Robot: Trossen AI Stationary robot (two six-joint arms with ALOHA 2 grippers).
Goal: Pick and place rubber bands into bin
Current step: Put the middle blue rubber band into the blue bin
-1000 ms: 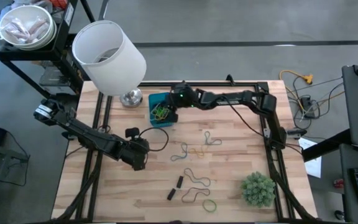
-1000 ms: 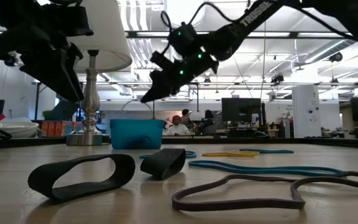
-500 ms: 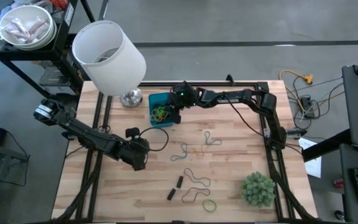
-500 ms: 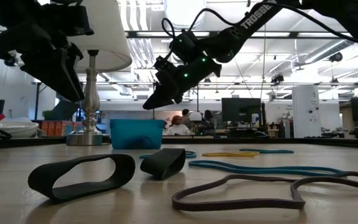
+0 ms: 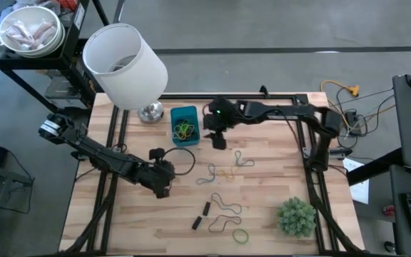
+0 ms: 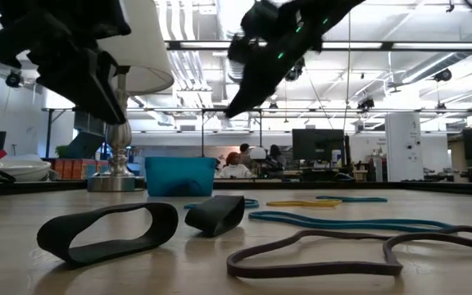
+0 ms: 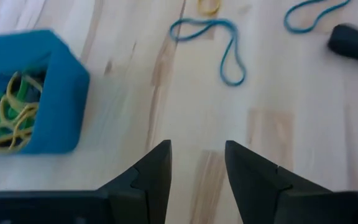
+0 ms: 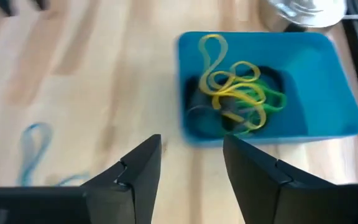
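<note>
The blue bin [image 5: 184, 126] stands at the table's far middle with yellow and green rubber bands [image 8: 238, 93] inside. More rubber bands lie loose on the wood: blue and yellow ones [image 5: 220, 173], a brown loop [image 5: 225, 205], a green one [image 5: 241, 234] and two black ones [image 5: 202, 215]. My right gripper [image 5: 217, 137] hovers open just right of the bin, above the table, with nothing between its fingers [image 8: 191, 168]. My left gripper [image 5: 163, 180] hangs open over bare wood, nearer than the bin, also holding nothing [image 7: 197, 165].
A white lamp shade [image 5: 125, 66] on a metal base [image 5: 150, 113] stands left of the bin. A green plant [image 5: 295, 217] sits at the near right corner. A shelf with a bowl [image 5: 28, 32] is off the far left. Bare wood lies at the near left.
My right gripper has risen from over the bin and gone toward the table's right edge, and now stands beside the bin. My left gripper has shifted slightly toward the right edge. The loose bands have not moved.
</note>
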